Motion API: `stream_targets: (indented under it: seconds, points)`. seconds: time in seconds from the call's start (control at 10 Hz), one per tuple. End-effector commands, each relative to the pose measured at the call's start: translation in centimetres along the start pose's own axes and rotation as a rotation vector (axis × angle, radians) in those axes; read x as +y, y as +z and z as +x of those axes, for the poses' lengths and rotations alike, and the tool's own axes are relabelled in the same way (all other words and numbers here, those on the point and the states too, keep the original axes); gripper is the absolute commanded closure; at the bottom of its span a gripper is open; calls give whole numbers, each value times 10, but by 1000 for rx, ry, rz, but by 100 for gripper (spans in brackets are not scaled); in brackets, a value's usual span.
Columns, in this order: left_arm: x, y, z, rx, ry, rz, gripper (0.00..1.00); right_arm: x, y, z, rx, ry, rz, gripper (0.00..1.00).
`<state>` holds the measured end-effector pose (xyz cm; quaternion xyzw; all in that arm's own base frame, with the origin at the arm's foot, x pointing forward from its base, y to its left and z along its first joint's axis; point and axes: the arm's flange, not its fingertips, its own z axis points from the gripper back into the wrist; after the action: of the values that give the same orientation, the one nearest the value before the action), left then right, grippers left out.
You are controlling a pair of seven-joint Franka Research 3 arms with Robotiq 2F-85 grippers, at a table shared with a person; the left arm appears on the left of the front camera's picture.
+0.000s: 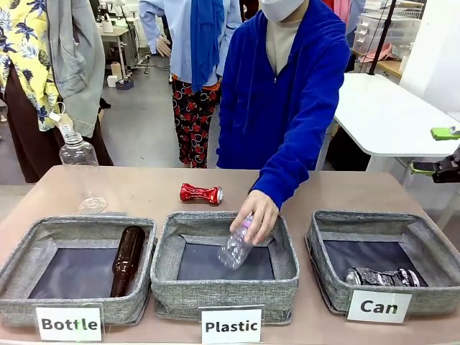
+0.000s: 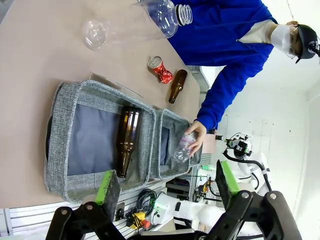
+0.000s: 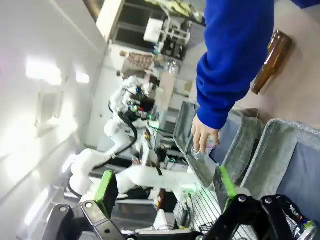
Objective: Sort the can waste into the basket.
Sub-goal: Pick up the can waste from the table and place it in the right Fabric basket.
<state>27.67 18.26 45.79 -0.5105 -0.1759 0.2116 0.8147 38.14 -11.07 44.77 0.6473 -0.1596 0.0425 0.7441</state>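
Black-and-silver can lies in Can basket, front right corner. Red can sits on worktop behind Plastic bin, toward far edge. Person's hand holds clear bottle over Plastic bin. Left claw and right claw both gape wide, empty.

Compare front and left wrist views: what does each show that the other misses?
Front's extras: the Can basket with a black-and-silver can inside, plus the bin labels. Left wrist's extras: a second brown bottle lying loose on the table past the red can, and the open left claw. Shared: red can on the table, brown bottle in the Bottle bin, the person's hand holding a clear plastic bottle at the Plastic bin.
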Motion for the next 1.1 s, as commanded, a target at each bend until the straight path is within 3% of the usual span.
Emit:
stream_targets:
  seconds: [0.0,1.0]
  points:
    - [-1,1,-1,-1,13,-4,0,4,1,0,49,52,-19,0]
    - [-1,1,-1,-1,13,-4,0,4,1,0,49,52,-19,0]
